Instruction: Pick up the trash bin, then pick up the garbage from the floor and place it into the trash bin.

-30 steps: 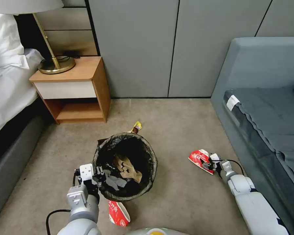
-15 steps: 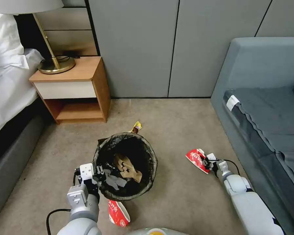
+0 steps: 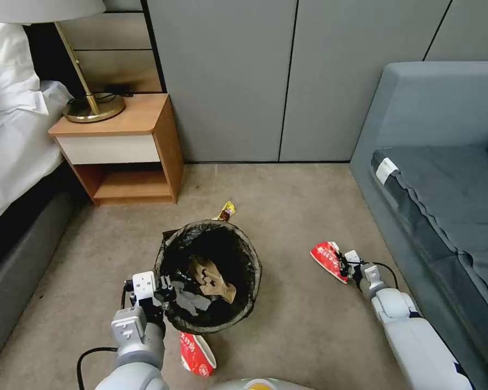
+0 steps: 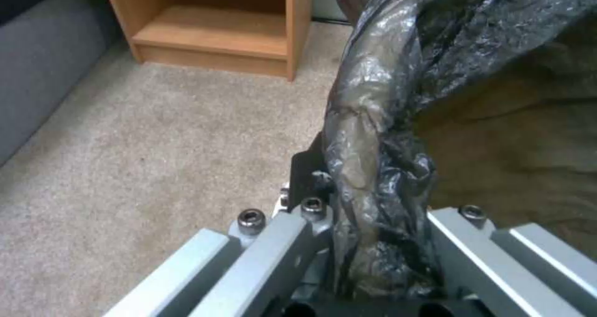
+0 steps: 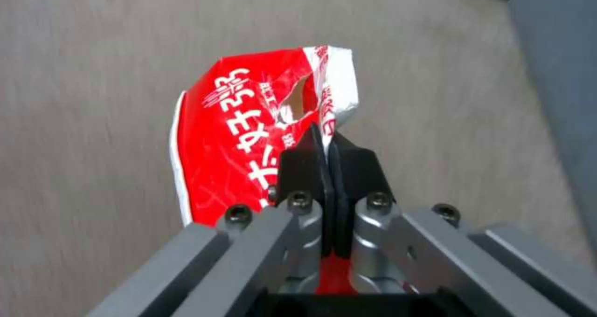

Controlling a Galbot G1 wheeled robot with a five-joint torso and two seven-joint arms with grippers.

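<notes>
The left end effector (image 3: 171, 290) is pinched on the near-left rim of the trash bin (image 3: 244, 254), its fingers (image 4: 308, 177) clamping the black bag folded over the edge. The bin sits mid-carpet with a brown crumpled scrap (image 3: 211, 279) inside. A second red-and-white wrapper (image 3: 196, 355) lies on the floor touching the bin's near side, just beside the left arm. A small yellow-brown wrapper (image 3: 226, 211) lies just past the bin's far rim.

The right end effector (image 3: 344, 265) is pressed together on one edge of a red-and-white wrapper (image 3: 327, 257), which sticks out from the fingertips toward the bin; the right wrist view shows the black fingers (image 5: 305, 168) closed flat on the torn white edge of the wrapper (image 5: 242, 130). The wrapper is being lifted off the carpet.

Between that wrapper and the bin's right rim the carpet (image 3: 293, 292) is bare. The sofa (image 3: 434, 216) runs close along the right arm's outer side, leaving little room there. On the left, bare carpet separates the bin from the bed frame (image 3: 21, 254), and the nightstand (image 3: 124, 151) with its lamp (image 3: 87, 103) stands well apart beyond the bin, against the wall
</notes>
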